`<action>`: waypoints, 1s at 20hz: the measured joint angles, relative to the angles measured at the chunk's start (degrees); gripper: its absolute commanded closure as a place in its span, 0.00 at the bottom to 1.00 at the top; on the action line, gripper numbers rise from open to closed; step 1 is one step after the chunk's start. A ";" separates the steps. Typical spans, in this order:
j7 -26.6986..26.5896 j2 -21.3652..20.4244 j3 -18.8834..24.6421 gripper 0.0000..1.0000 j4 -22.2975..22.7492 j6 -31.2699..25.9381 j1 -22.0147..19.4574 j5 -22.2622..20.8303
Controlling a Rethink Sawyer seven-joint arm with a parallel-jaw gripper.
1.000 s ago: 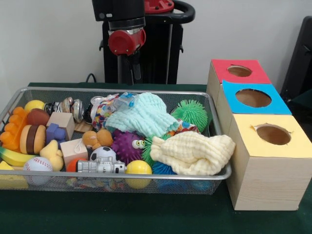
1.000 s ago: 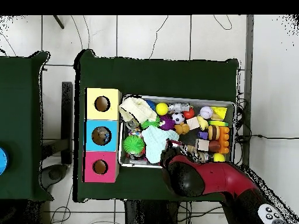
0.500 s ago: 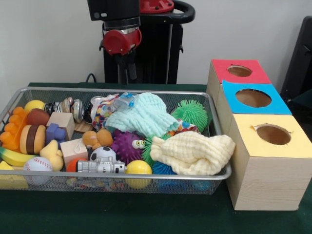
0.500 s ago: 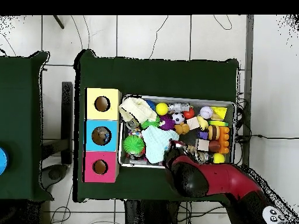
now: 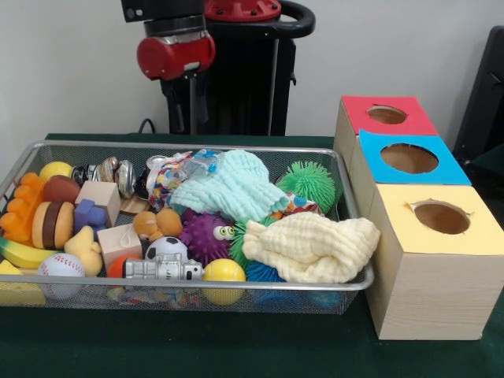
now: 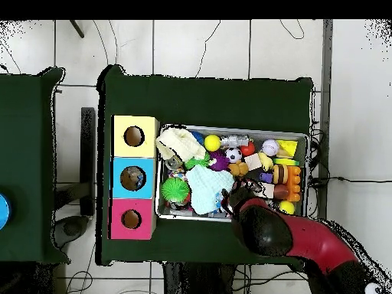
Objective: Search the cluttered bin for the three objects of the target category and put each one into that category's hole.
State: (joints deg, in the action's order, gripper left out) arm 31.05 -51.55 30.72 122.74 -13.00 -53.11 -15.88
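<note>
The red and black hand point(image 5: 192, 98), gripper open, is sliding sideways above the silver wire-mesh bin's point(image 5: 236, 293) far edge, holding nothing, so the search is only beginning.

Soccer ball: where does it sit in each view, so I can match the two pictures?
Front view: soccer ball near the bin's front edge, left of centre, behind the silver robot toy.
Overhead view: soccer ball in the bin's upper middle.
Shared landmark: the yellow ball close beside it.
</note>
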 measured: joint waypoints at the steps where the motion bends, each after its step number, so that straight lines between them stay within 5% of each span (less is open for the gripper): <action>1: 0.63 -0.24 0.00 0.00 0.01 0.38 -0.16 1.32; 9: 8.95 -2.42 0.04 0.00 0.02 4.63 -2.63 11.68; 16: 10.94 -2.21 -2.33 0.00 -0.04 5.87 -0.65 12.03; 20: 10.94 -1.30 -7.63 0.00 -0.75 5.88 5.22 10.87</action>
State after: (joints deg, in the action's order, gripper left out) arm 41.98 -52.85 23.09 121.99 -7.11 -47.89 -5.01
